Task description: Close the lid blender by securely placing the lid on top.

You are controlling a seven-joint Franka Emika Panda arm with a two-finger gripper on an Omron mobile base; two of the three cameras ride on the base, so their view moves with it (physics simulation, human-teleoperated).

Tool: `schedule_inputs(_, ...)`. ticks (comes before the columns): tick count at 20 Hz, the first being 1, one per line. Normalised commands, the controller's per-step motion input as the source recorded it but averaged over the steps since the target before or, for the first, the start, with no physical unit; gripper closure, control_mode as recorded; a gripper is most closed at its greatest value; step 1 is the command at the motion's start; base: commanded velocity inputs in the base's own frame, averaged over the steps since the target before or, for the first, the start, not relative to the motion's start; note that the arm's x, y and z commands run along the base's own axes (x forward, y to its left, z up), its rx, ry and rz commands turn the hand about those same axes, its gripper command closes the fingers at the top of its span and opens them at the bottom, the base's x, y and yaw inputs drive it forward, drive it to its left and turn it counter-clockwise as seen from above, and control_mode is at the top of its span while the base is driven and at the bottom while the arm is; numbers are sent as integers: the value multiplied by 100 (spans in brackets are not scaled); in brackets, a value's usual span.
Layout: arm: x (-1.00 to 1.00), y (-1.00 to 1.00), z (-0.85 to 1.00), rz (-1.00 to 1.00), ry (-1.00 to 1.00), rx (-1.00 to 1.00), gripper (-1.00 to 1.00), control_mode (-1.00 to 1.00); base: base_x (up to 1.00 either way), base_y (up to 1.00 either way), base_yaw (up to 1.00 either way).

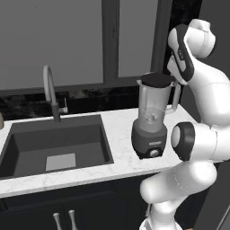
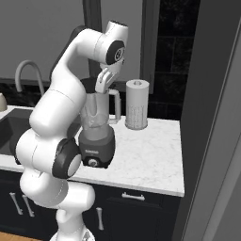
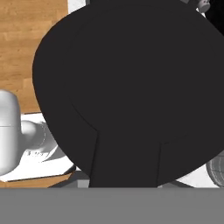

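We find the blender (image 1: 152, 119) standing upright near the front edge of the bench (image 1: 117, 130), to the right of the sink (image 1: 54, 146) as the left base view shows it, with the faucet (image 1: 50, 90) well apart behind the basin. Its long axis runs vertically, the dark base with its silver knob (image 1: 155, 152) facing the front edge of the bench and the side handle turned to the right in both base views.

The lid (image 1: 157, 80) lies flat and level across the jar's rim, its broad face upward. In the hand view the lid's black disc (image 3: 131, 87) sits directly under the camera. The pincer (image 2: 103, 81) is at the lid's edge; its jaws are spread open, and we judge them not clenched on the lid, though the contact itself is masked by the hand.

We judge the task to be at the seating step: the lid appears on the rim, but whether it is pressed fully home cannot be confirmed. The next move calls for a straight downward press with the lid kept level, then a vertical withdrawal, taking care not to tip the jar. A paper towel roll (image 2: 137, 104) stands near, behind the blender.
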Motion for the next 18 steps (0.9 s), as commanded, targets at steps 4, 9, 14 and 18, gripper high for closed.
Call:
schedule_inputs(4, -1, 8, -33, 0, 2, 0, 100, -100, 0, 0, 0)
schedule_inputs(9, 0, 9, -36, 0, 2, 0, 100, -100, 0, 0, 0)
schedule_inputs(14, -2, 15, -50, 0, 0, -7, 100, -100, 0, 0, 0)
schedule_inputs(18, -7, 9, -57, 1, 0, -10, 100, -100, 0, 0, 0)
